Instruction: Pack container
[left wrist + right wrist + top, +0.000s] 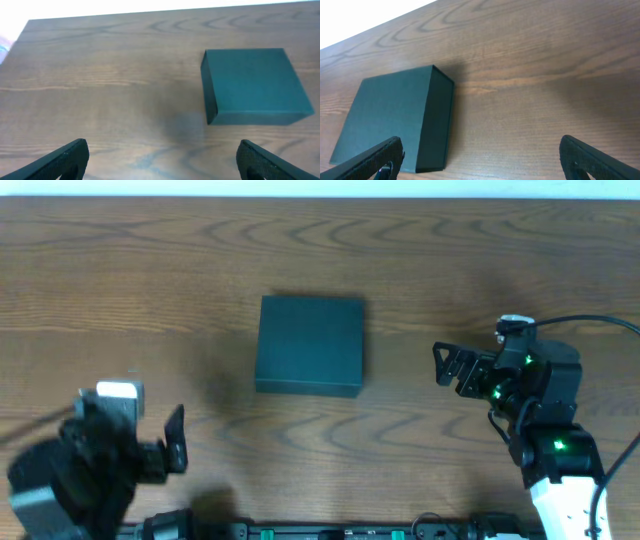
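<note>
Sitting shut in the middle of the table (120,270), the container (310,345) lies flat with its lid down, between the two arms and well apart from both. The left gripper (161,157) hangs over bare wood with its jaws spread wide and nothing in them. The right gripper (480,155) is likewise wide open and empty, with the box ahead of it and to one side. The main risk is probably the lid. A finger must catch its thin edge, and a push landing on the side wall instead would likely slide or spin the box across the smooth wood. Lifting the flap with one arm while the other leaves the base free could tip the whole box up. The box also looks too broad for either gripper to span, so a squeeze across it may slip off. Nothing to pack shows in any view.
</note>
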Controlling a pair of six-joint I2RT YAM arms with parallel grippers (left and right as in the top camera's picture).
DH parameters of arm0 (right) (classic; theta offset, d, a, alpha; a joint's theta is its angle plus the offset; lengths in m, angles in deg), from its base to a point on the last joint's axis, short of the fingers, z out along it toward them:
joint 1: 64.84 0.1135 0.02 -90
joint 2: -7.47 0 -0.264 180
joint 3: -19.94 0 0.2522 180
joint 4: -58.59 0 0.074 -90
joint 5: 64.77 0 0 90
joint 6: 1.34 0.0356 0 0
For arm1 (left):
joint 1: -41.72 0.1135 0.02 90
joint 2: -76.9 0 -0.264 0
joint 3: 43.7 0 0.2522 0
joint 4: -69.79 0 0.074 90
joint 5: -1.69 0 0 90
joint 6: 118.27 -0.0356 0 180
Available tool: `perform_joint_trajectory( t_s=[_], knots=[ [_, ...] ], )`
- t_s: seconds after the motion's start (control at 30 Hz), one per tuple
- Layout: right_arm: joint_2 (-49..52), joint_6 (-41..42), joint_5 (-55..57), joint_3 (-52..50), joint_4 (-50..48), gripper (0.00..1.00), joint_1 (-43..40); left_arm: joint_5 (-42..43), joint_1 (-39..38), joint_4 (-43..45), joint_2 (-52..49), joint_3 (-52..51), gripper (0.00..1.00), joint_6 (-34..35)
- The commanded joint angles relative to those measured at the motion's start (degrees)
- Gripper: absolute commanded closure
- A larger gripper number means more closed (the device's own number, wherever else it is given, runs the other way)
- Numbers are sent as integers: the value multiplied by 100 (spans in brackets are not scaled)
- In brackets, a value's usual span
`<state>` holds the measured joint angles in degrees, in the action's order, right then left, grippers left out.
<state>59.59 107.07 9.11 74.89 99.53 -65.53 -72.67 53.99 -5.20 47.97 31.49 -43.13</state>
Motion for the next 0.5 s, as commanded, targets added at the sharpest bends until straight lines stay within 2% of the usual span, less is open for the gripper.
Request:
perform_joint_trajectory(
  t_s=[0.0, 0.3, 0.47],
  knots=[
    [-2, -24, 26, 26, -11, 1, -42, -13, 2, 216, 664, -673, 5, 13],
    [-2, -24, 26, 26, -11, 1, -42, 42, -11, 1484, 2284, -2964, 5, 601],
    [-2, -22, 26, 26, -11, 1, -42, -748, -271, 2424, 2835, -4183, 5, 1652]
  ],
)
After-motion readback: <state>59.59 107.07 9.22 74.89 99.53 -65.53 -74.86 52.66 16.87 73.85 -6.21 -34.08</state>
